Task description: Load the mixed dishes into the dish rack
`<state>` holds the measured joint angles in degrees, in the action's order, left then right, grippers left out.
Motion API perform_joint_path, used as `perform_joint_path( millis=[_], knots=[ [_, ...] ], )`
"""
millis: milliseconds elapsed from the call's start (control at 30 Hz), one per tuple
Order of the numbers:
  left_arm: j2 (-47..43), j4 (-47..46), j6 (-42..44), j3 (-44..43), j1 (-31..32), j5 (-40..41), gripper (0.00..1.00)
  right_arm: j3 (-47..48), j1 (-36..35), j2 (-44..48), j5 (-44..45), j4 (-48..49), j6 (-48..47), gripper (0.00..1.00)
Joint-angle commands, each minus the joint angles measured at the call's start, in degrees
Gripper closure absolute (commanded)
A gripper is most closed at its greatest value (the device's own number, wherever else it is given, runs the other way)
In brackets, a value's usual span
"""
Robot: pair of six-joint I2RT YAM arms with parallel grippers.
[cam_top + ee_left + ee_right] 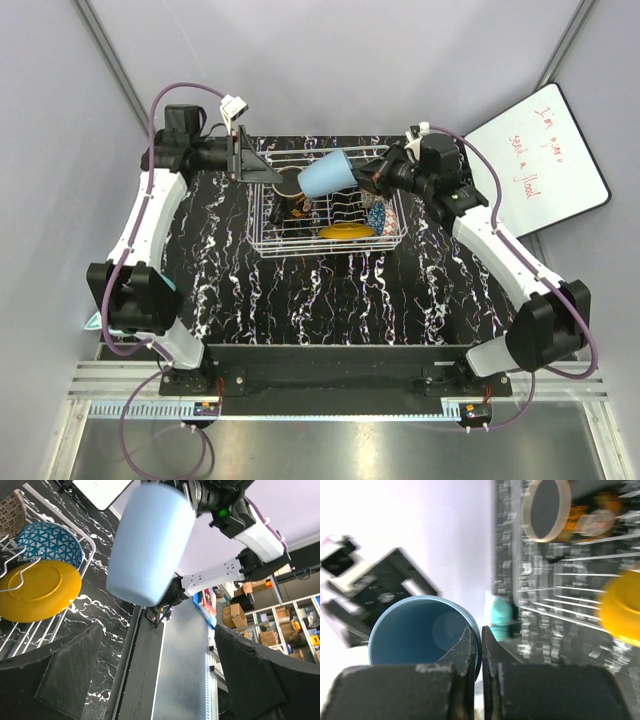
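- The right gripper [479, 639] is pinching the rim of the light-blue smooth plastic cup [325, 175]; one finger is sitting inside the mouth and one outside, so the jaws are nearly closed on the thin wall.
- The cup is hanging in the air over the far-middle part of the rectangular white wire dish rack [300, 250]; as far as the overhead view is showing, it is touching none of the wires.
- Its long axis is lying tilted, not upright; the mouth is facing about 3 o'clock, toward the right gripper, and the closed base is pointing to about 8 o'clock.
- The left gripper [157, 627] is waiting just at 9 o'clock of that base, jaws spread wide and holding nothing; in its wrist view the cup is floating ahead of the gap, not inside it.
- So the right arm is carrying and the left is the nearer free one; whether a handover or a straight lowering is coming, I cannot tell.
- In the rack, the yellow-orange round plate [347, 231] is lying at 6 o'clock of the cup and the blue patterned bowl [378, 213] at 4 o'clock; in my judgement the cup is needing a turn before it goes down between the dividers.
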<state>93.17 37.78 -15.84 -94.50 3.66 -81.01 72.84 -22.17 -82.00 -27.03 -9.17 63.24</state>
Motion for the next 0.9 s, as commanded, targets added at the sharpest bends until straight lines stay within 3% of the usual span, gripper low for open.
perform_joint_path(
  millis=[0,167,367,733,867],
  knots=[
    [-1.4,-1.4,0.8,-1.7,1.9,0.1,0.01,0.7,0.4,-2.4,-9.2,19.1,11.8,1.0],
    [-1.9,-5.1,-1.4,-0.3,3.1,5.2,0.01,1.8,0.4,-7.5,-11.6,27.8,18.2,1.0],
    [-5.1,-28.1,-15.8,4.9,4.1,11.1,0.01,3.1,0.3,-10.6,-13.0,32.3,21.9,1.0],
    [-1.8,-31.5,-17.2,4.8,7.0,13.7,0.01,4.9,-0.1,-13.2,-14.3,34.7,24.4,1.0],
    [-1.8,-36.7,-20.5,5.2,8.0,14.2,0.01,6.2,-1.0,-15.1,-14.4,35.4,25.2,1.0]
  ],
)
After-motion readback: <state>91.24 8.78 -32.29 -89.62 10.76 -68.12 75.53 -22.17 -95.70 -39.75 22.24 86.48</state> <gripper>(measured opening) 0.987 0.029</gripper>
